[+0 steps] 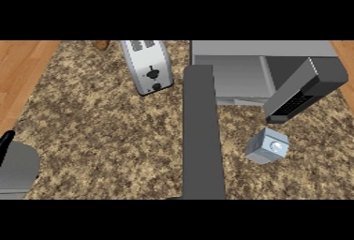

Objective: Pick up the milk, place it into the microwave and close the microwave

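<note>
The milk [268, 146] is a small pale blue-grey carton with a round white cap, standing on the speckled counter [104, 140] at the right. It sits just below the lower end of the microwave's control panel. The grey microwave [262, 49] stands at the back right with its cavity showing. The microwave door, which is swung open, runs straight up the middle of the view to the microwave's left front corner, left of the milk and apart from it; my right hand does not show. My left hand [7, 138] shows only as a black tip at the far left edge.
A silver toaster [149, 65] stands at the back, left of the microwave. A small brown object [101, 44] lies at the counter's far edge. Wooden strips [17, 75] border the counter on the left and right.
</note>
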